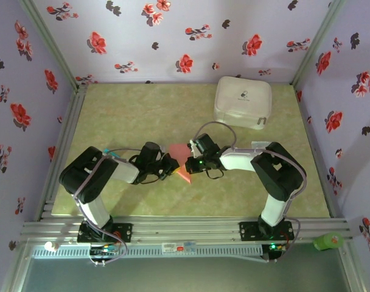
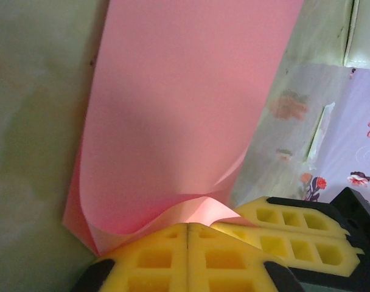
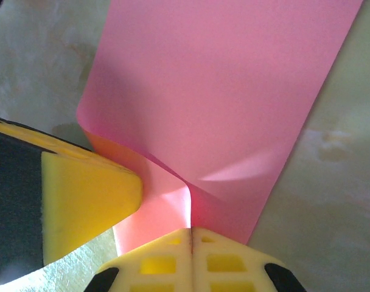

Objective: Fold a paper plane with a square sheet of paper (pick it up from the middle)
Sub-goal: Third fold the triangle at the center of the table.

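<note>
The salmon-red square sheet of paper (image 1: 180,157) is lifted at the middle of the table between both arms. My left gripper (image 1: 171,165) comes in from the left. In the left wrist view its jaws (image 2: 188,226) are pressed together on the sheet's near edge, and the paper (image 2: 185,103) buckles up and stretches away. From the right comes my right gripper (image 1: 189,163). In the right wrist view it (image 3: 191,230) is shut on a pinched crease of the paper (image 3: 233,85). The two grippers nearly touch: the left one's yellow finger (image 3: 81,194) sits just beside the right jaws.
A white rounded-square case (image 1: 243,101) stands at the back right of the green tabletop (image 1: 124,115). Flowered walls close in the left, back and right sides. A green object (image 1: 328,241) lies on the front rail at the right.
</note>
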You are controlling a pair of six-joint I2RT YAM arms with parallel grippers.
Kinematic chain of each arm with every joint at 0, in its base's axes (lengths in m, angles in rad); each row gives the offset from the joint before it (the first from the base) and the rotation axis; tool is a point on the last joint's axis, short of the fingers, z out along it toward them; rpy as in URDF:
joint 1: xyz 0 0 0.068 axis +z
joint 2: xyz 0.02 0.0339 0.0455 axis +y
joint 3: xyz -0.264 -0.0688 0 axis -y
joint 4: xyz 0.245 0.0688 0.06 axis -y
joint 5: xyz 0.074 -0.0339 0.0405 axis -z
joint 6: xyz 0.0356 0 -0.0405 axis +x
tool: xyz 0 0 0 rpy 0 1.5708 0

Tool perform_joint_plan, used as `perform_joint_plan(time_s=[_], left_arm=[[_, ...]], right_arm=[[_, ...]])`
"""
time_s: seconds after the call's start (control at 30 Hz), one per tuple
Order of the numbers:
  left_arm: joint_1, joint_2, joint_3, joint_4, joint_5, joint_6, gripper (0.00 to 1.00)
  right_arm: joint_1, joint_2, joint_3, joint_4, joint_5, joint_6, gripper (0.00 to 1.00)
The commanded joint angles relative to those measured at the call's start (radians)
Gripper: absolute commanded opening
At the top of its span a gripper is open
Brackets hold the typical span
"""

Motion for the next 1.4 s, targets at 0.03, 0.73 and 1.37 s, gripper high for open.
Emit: perform_joint_plan(time_s=[0.03, 0.73, 1.37], left_arm=[[-0.008, 0.033, -0.024, 0.006, -0.021, 0.001, 0.0], [-0.01, 0.03, -0.016, -0.021, -0.024, 0.027, 0.0], [-0.01, 0.056, -0.018, 0.027, -0.019, 0.006, 0.0]], right_arm=[[-0.007, 0.026, 0.001, -0.052, 0.035, 0.01, 0.0], [-0.017, -0.157, -0.038, -0.026, -0.275, 0.137, 0.2], [0.065, 0.01, 0.088, -0.196, -0.124, 0.056, 0.02]])
